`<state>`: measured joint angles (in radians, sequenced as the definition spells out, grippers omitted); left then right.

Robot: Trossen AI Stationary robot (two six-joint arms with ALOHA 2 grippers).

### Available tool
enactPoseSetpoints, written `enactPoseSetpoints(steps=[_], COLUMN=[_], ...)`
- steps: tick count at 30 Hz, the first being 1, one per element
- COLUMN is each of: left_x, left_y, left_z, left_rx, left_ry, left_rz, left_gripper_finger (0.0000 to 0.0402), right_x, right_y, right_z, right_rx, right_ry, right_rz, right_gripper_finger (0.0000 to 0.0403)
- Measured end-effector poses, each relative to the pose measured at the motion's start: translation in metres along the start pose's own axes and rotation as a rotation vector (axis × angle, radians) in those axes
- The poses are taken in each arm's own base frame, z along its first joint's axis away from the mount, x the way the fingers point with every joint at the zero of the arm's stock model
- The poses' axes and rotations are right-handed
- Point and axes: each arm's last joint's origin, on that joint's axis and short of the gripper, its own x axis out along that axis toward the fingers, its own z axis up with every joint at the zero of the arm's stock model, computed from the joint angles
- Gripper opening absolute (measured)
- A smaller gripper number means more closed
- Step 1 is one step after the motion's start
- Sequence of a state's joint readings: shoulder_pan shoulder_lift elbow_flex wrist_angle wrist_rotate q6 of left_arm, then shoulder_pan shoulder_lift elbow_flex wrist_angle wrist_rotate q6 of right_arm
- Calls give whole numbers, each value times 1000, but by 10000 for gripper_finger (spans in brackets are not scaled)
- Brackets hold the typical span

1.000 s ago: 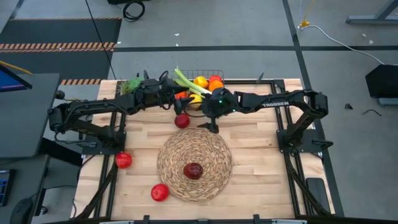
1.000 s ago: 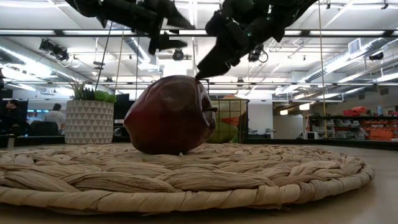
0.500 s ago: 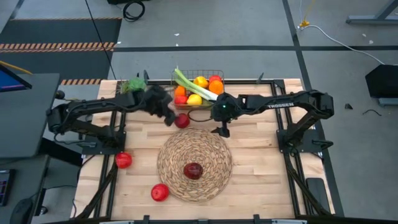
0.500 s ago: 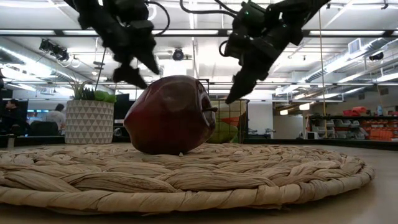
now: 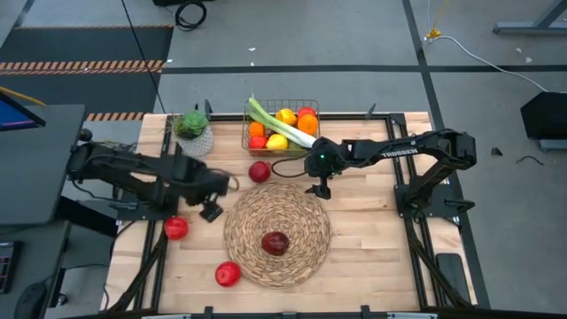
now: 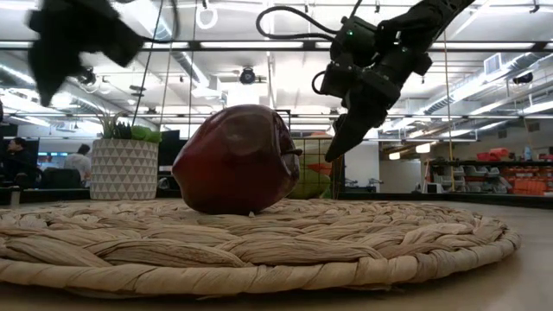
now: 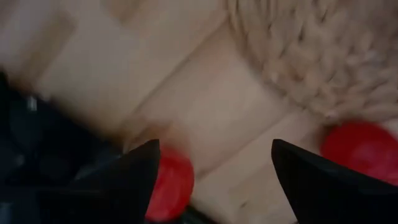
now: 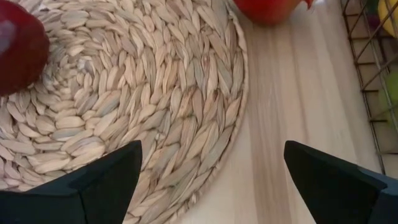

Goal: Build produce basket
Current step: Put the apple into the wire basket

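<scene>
Left pincer (image 5: 211, 211) gapes empty near an apple (image 5: 175, 228) by the bench's left edge; I risk knocking it off. Right pincer (image 5: 317, 188) open, empty. Basket (image 5: 282, 127) at far edge.

bare table (image 5: 363, 239) right of the straw mat (image 5: 306, 241) lies unobstructed.

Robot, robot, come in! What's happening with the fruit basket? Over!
Left gripper open, empty, near table's left apples. Right gripper open, empty, at mat's edge. Basket part-filled; four red apples outside. Nothing blocking.
</scene>
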<state>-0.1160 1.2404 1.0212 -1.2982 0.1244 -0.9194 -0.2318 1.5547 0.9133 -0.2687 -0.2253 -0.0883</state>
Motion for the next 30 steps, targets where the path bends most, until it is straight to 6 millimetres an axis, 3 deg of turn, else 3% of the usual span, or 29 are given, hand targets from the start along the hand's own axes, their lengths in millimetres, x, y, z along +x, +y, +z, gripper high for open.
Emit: enactPoseSetpoints(steps=[3,13,30], left_x=[2,6,19], left_y=[-7,-14,-29], left_z=[-17,-62,-105], left_rx=[-62,-552,-718], left_ry=[33,-10,-108], left_rz=[44,204,246], left_gripper_finger=[314,314,314], right_x=[1,3,3], right_y=[0,0,0], right_z=[-3,-6,-2], right_rx=[1,-14,-47], right_ry=[4,14,-24], right_rz=[0,1,-3], right_gripper_finger=[397,397,397])
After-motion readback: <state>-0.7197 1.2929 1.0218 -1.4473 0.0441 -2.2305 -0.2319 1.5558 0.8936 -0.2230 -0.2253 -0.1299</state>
